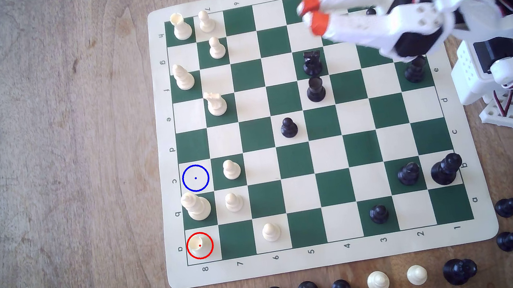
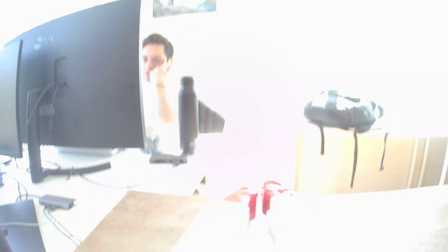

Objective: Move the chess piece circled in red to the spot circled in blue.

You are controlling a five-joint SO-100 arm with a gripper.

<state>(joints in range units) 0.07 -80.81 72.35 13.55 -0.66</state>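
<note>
The rook [image 1: 199, 244] (red-ringed corner) sits well apart from the clenched, empty gripper [image 1: 312, 15]

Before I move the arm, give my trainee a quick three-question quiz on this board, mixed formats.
1. True or false: the rook circled in red stands on a corner square at the exterior view's lower left.
2. Which piece stands on the square between the rook and the spot circled in blue? A) a black pawn B) a tall cream piece C) nothing
3. Fill in: the gripper, with orange fingertips, is raised over the board's far edge near column ____.

Key:
1. True.
2. B.
3. 4; its jaws are nearly together with nothing between them, far from the rook.
</note>
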